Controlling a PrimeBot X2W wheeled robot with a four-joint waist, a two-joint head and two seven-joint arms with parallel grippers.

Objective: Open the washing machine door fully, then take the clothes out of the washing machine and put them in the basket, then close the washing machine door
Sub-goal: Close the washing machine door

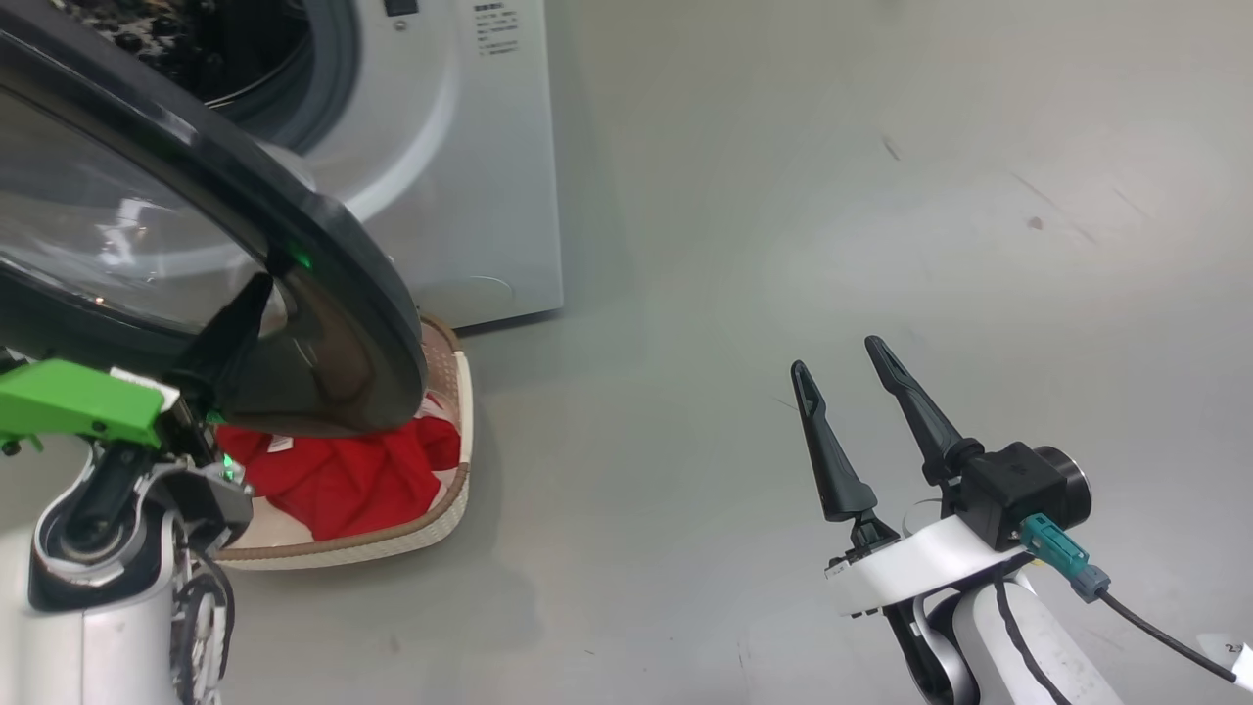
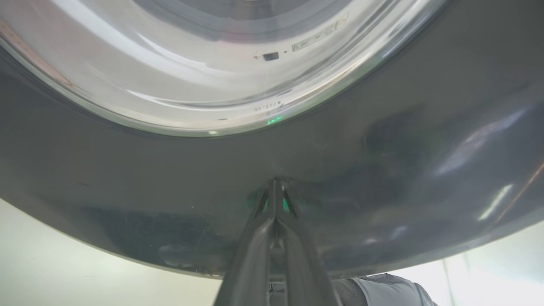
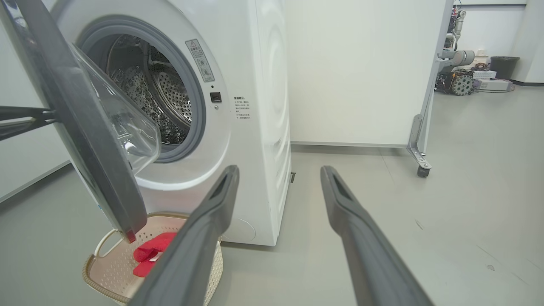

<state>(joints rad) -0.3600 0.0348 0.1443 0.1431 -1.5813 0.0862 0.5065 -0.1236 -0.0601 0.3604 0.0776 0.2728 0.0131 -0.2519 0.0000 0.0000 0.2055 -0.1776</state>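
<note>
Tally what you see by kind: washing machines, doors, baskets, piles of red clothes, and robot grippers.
Washing machine: 1
Door: 1
Basket: 1
Red clothes pile: 1
Grippers: 2 (left gripper shut, right gripper open)
Total: 6

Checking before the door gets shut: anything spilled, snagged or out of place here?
Nothing stands out. The clothes lie inside the basket, and the visible part of the washing machine drum looks empty. The washing machine door hangs partly open, the shut left gripper touching its black rim.

Grey floor (image 1: 783, 245) under the washing machine (image 1: 470, 176) and the basket (image 3: 110, 267) beside it.
</note>
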